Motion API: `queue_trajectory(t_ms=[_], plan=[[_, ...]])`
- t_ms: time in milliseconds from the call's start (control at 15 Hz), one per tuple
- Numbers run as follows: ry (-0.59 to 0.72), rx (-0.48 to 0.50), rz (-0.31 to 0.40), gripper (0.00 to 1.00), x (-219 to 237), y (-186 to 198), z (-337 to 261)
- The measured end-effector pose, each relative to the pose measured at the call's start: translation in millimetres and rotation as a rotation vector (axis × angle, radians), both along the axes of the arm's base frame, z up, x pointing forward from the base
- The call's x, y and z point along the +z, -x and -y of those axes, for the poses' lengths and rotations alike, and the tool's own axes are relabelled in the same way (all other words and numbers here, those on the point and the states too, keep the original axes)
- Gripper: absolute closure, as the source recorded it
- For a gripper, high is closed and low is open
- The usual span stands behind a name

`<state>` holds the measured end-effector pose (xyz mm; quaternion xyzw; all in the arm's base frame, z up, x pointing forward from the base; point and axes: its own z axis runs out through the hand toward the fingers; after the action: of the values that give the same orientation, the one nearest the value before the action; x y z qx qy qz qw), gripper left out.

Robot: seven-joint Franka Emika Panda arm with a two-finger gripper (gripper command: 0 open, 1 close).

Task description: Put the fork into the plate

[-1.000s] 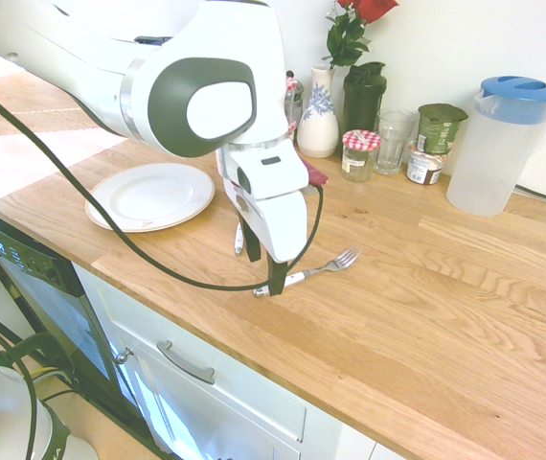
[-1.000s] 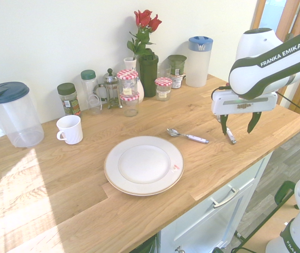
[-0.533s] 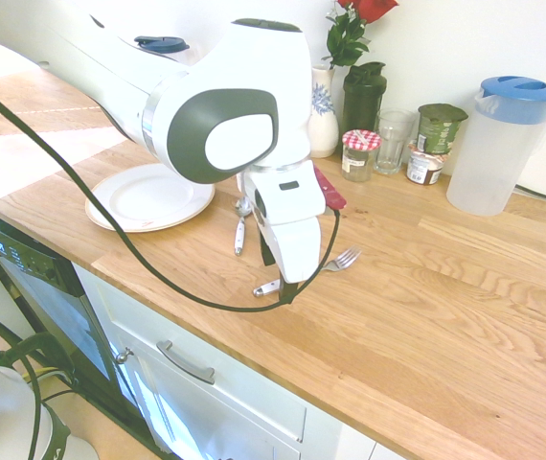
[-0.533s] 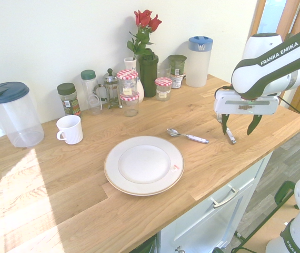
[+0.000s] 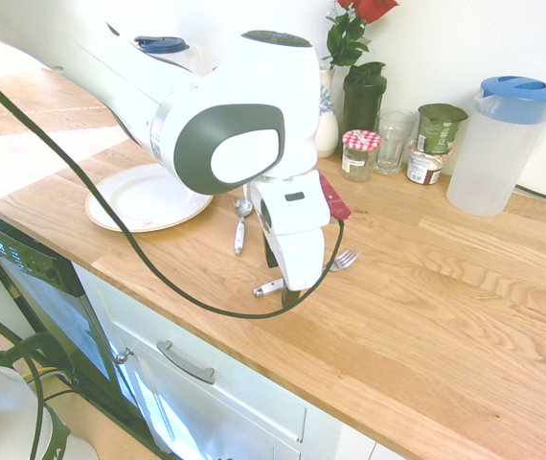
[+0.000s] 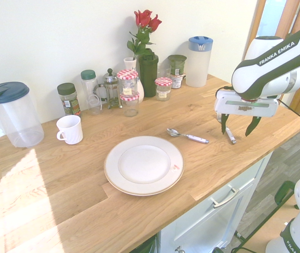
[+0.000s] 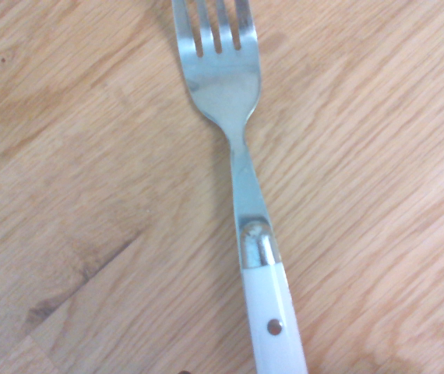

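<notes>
a: where is the fork (image 7: 241, 156) found?

b: it is seen lying flat on the wooden counter (image 6: 202, 163), near the front edge, with its white handle and silver tines filling the wrist view. in the second exterior view it is partly hidden behind the gripper (image 6: 238, 129).

a: how is the gripper set?

b: its fingers are spread wide and pointed down, one on each side of the fork's handle (image 6: 230, 137). whether the counter is touched cannot be told. nothing is held.

a: and the plate (image 6: 144, 165)?

b: it is placed well apart from the fork, further along the counter, with nothing lying in it. a spoon (image 6: 187, 136) is seen between the plate and the fork.
</notes>
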<state>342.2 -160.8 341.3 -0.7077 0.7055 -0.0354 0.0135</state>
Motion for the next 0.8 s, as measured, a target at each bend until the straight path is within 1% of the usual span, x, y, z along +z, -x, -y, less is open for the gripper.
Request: queue_trajectory(t_ms=[800], plan=[[-0.036, -0.044, 0.005, 1.0, -14, -1, 8]])
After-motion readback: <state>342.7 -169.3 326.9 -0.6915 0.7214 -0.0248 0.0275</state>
